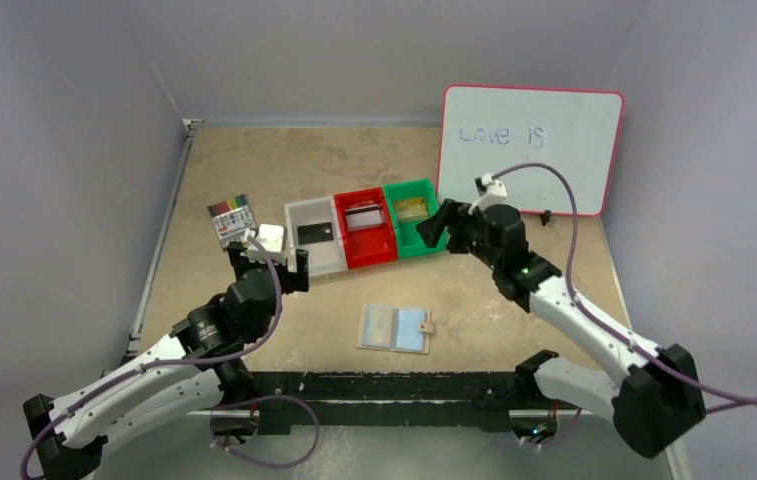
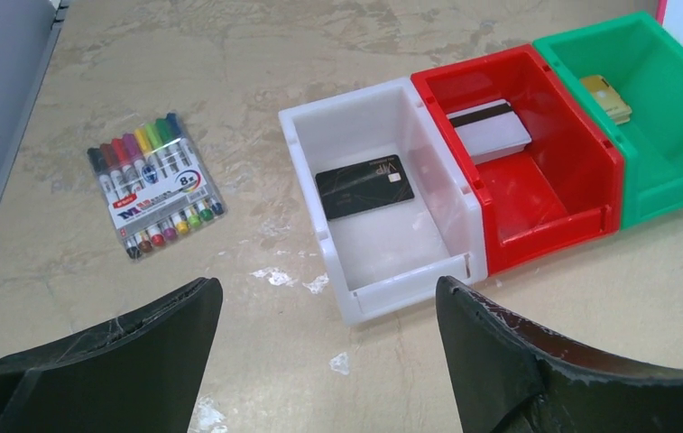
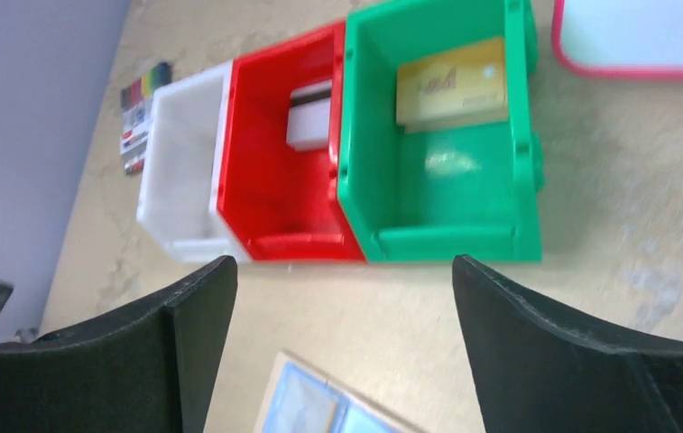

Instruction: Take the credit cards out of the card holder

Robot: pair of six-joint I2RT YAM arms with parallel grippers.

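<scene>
Entry: the card holder [image 1: 395,328] lies flat and spread open, pale blue inside up, near the table's front edge between the two arm bases and well apart from the bins. Lying that way, its pockets face up for access. You cannot tell from the top view whether any pocket is still filled. The black card [image 2: 364,185] lies in the white bin [image 2: 306,171], the silver-grey cards [image 2: 491,129] in the red bin [image 2: 554,239], and the gold cards [image 3: 452,86] in the green bin [image 3: 446,244]. One colour per bin reads as deliberate sorting. The left gripper [image 2: 328,293] hangs just in front of the white bin, jaws wide and empty. The right gripper [image 3: 345,266] hangs in front of the green bin, jaws likewise spread and holding nothing. Judgement: with several cards binned, the task is still under way. Check the holder before you log it complete. The marker pack [image 2: 152,185] lies off to the left, uninvolved.
</scene>
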